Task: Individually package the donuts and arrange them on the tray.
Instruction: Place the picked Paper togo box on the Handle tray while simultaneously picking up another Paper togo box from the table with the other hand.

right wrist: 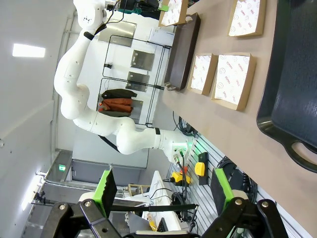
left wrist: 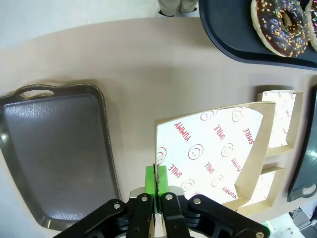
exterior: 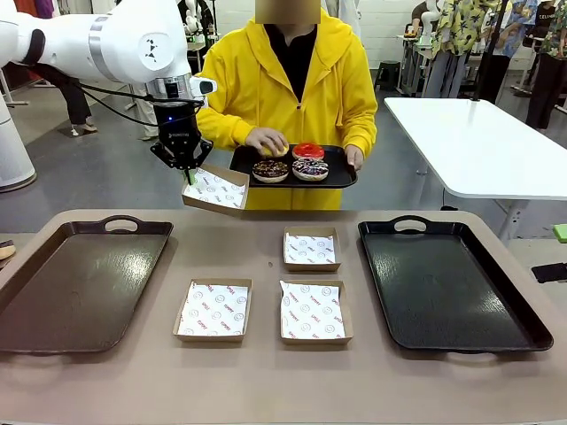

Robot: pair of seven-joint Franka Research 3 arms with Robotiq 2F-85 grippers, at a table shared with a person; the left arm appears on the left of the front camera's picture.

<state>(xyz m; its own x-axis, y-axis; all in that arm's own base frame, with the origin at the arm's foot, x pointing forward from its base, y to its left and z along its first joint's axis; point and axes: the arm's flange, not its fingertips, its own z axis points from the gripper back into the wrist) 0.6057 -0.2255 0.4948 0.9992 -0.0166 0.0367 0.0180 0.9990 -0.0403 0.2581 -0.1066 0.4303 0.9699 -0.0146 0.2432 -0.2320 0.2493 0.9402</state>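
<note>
While left fingers [left wrist: 150,179] pinch box [left wrist: 210,144], donuts [exterior: 271,173] lie flat

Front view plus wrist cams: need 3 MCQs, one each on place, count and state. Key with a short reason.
1. Where are the donuts?
A) on the brown tray
B) on the small black tray that the person holds
C) in boxes on the table

2. How many paper-lined boxes lie on the table?
A) one
B) two
C) three

3. What is the left tool doing?
A) shut on the rim of a lifted box
B) open above a box
C) shut on a donut

Key:
1 B, they sit on the tray in the person's hands.
2 C, three lie flat; a fourth is in the air.
3 A, the left wrist view shows the green pads pinched on the box's edge.
</note>
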